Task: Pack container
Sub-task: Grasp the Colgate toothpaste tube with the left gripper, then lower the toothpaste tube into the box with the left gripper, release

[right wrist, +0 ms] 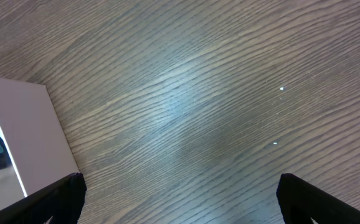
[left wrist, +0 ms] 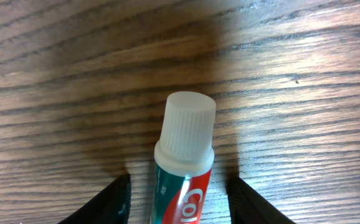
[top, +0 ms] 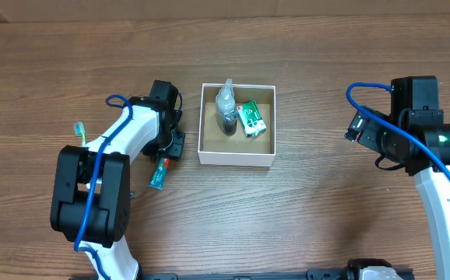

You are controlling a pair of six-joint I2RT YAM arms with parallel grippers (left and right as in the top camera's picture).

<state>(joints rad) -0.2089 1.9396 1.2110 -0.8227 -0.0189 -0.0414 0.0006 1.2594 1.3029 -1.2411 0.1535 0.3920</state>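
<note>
The container [top: 237, 158] sat on the bench [top: 311, 233], holding a bottle [top: 226, 113] and a green packet [top: 251, 118]. The left tool [left wrist: 181, 202] stood open astride the toothpaste tube [left wrist: 184, 140] near it, seemingly lining up a grasp. The right tool [right wrist: 183, 202] hung open and empty.

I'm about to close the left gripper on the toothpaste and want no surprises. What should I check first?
1. The toothpaste tube lies between the fingers of the left gripper: ok.
2. The left gripper is open, with gaps on both sides: ok.
3. The container has free floor beside the bottle and green packet: ok.
4. The right gripper is open and apart from the container: ok.
5. The tube's tail is unobstructed: cannot tell.
</note>
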